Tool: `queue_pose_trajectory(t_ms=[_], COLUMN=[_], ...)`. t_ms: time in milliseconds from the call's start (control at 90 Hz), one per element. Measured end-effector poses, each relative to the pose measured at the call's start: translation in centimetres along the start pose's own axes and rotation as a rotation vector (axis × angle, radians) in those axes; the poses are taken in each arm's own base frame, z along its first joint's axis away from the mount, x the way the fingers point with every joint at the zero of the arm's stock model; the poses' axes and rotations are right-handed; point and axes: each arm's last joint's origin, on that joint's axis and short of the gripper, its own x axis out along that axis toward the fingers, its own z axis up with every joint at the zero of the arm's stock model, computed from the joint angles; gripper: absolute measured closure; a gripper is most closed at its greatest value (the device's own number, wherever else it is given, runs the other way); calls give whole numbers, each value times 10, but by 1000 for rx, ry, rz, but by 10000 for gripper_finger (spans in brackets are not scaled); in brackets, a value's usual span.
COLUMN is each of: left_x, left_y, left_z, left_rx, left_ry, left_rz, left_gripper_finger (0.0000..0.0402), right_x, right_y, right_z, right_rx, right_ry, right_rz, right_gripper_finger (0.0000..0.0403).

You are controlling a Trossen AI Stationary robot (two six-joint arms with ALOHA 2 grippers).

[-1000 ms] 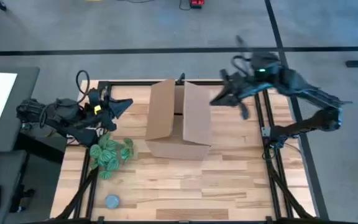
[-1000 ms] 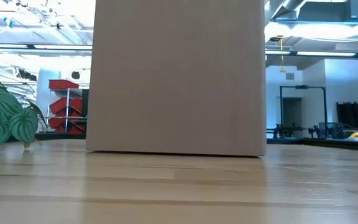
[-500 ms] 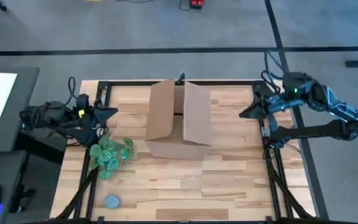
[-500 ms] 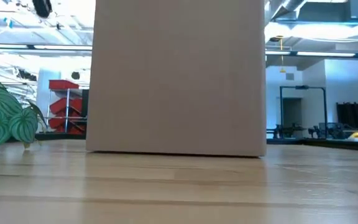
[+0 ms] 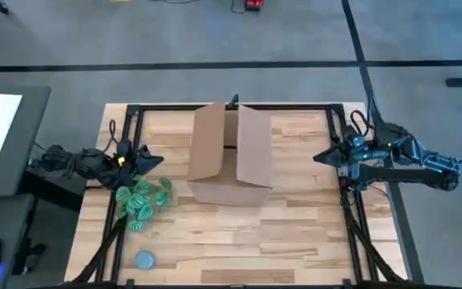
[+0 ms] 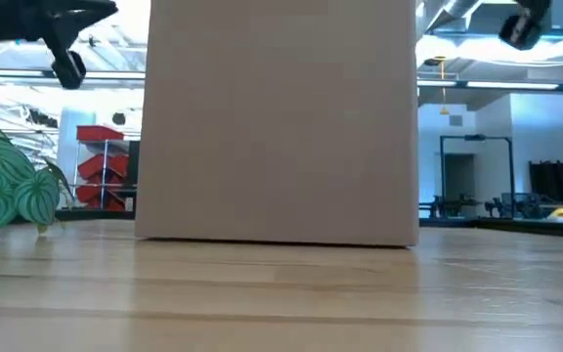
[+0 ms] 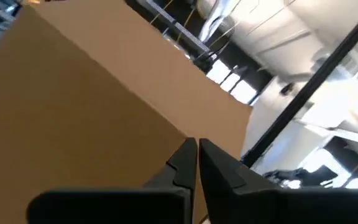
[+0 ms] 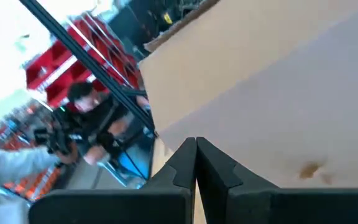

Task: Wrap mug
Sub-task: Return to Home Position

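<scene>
Wooden table (image 5: 295,233) under a black frame, and the mug doesn't show in any view, so I can't say where it is. What hides everything is the box (image 5: 229,156) in the middle. From above, its two top panels slope toward each other with a dark slit midway along the gap between them, and the inside can't be seen. In the low view the box (image 6: 277,117) fills the centre and blocks whatever's behind it.

Left gripper (image 5: 152,154) sits at the table's left edge, pointing at the box. Its wrist view shows the fingertips pinched together (image 7: 196,144) with nothing between them. Right gripper (image 5: 321,156) is at the right edge, also clenched on nothing (image 8: 196,142).

Green plant (image 5: 143,199) lies just in front of the left gripper and is cut off in the low view. Blue disc (image 5: 144,259) sits near the front edge.
</scene>
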Motion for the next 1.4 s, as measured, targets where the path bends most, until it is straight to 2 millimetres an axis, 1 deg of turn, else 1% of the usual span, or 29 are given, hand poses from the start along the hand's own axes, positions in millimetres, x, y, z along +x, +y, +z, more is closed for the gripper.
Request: queue_pose_trajectory(t_ms=[111, 200, 233, 344, 444, 511, 578, 711, 767, 922, 1000, 1122, 1211, 1400], left_x=[2, 3, 3, 5, 6, 6, 6, 7, 7, 5, 6, 6, 5, 5], left_y=[9, 19, 19, 24, 25, 25, 27, 35, 39, 47, 47, 47, 48, 48], left_z=[-14, -25, -23, -24, -22, -23, -24, -28, -30, -38, -38, -38, -38, -38], left_rx=[4, 9, 7, 65, 133, 184, 231, 321, 329, 267, 259, 357, 413, 398], left_ry=[-49, -60, -75, -48, -30, 1, 12, 41, 67, 131, 132, 143, 149, 147], left_rz=[-49, -41, -46, -24, -83, -119, -113, -16, 34, 137, 143, 143, 141, 144], left_gripper_finger=[402, 402, 402, 402, 402, 402, 402, 402, 402, 402, 402, 402, 402, 402], right_x=[-3, -6, -6, -8, -8, -6, -2, 4, 7, 13, 14, 14, 14, 14], right_y=[-11, -20, -23, -32, -38, -41, -44, -50, -53, -59, -61, -62, -62, -63], right_z=[-17, -30, -34, -46, -54, -57, -60, -65, -67, -72, -74, -75, -76, -77], right_rx=[24, 29, 34, 62, 66, 60, 35, 11, 9, 7, -26, -109, -136, -133], right_ry=[-49, -67, -72, -106, -115, -108, -100, -119, -137, -149, -153, -158, -152, -139], right_rz=[43, 56, 58, 74, 82, 72, 63, 71, 86, 85, 73, 67, 66, 54], right_gripper_finger=[403, 403, 403, 403, 403, 403, 403, 403, 403, 403, 403, 403, 403, 403])
